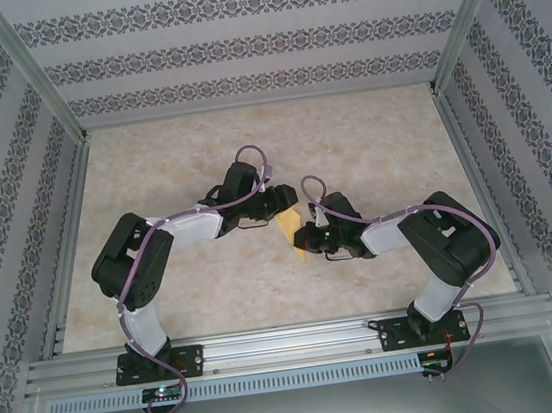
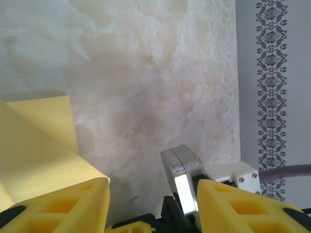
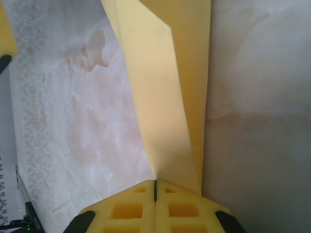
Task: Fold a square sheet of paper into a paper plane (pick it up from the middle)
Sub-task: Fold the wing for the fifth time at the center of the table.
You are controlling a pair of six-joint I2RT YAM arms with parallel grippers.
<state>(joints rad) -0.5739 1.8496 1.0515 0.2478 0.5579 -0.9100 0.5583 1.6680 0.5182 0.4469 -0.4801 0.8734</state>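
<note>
The yellow-orange sheet of paper [image 1: 292, 229] is folded and lies on the table between the two arms. My right gripper [image 1: 309, 239] is shut on it. In the right wrist view the folded sheet [image 3: 165, 97] stretches from the closed fingertips of the right gripper [image 3: 155, 183], showing a long crease and an overlapping flap. My left gripper [image 1: 279, 207] sits just left of the sheet and is open. In the left wrist view nothing lies between the fingers of the left gripper [image 2: 150, 194]. There the paper [image 2: 34, 145] lies beside the left finger [image 2: 63, 204], outside the gap.
The beige marbled table [image 1: 179, 158] stretches around both arms, fenced by aluminium rails [image 1: 283, 342] and patterned walls [image 1: 257, 48]. A metal and white part with a grey cable [image 2: 194, 172] stands close by the left gripper's right finger.
</note>
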